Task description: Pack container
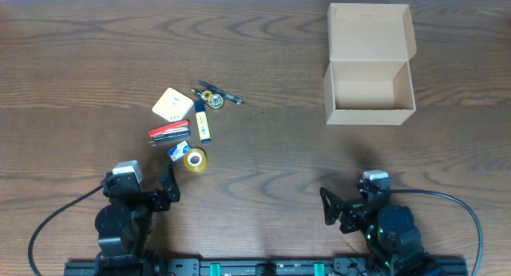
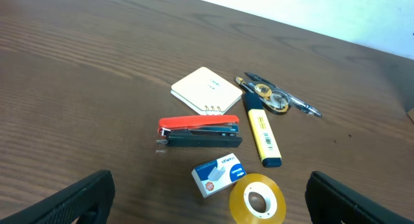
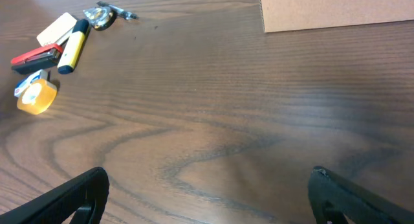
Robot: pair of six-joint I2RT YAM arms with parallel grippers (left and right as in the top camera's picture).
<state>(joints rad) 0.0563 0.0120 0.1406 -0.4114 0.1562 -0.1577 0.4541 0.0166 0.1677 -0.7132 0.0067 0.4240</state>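
Note:
The container (image 1: pixel 370 88), a tan cardboard box, stands open at the far right with its flap lid raised behind it and nothing visible inside. Its front wall shows in the right wrist view as the container (image 3: pixel 336 10). Left of centre lies a cluster: a pale yellow pad (image 2: pixel 206 89), a red and black stapler (image 2: pixel 199 133), a yellow highlighter (image 2: pixel 261 136), a blue and white staple box (image 2: pixel 218 174), a tape roll (image 2: pixel 257 199) and a correction tape dispenser (image 2: pixel 270 98). My left gripper (image 2: pixel 209 203) stands open just short of the tape roll. My right gripper (image 3: pixel 207 195) is open over bare wood.
The wooden table (image 1: pixel 271 148) runs between the cluster and the box. Both arm bases sit at the near edge, with black cables (image 1: pixel 48 224) curling out to either side.

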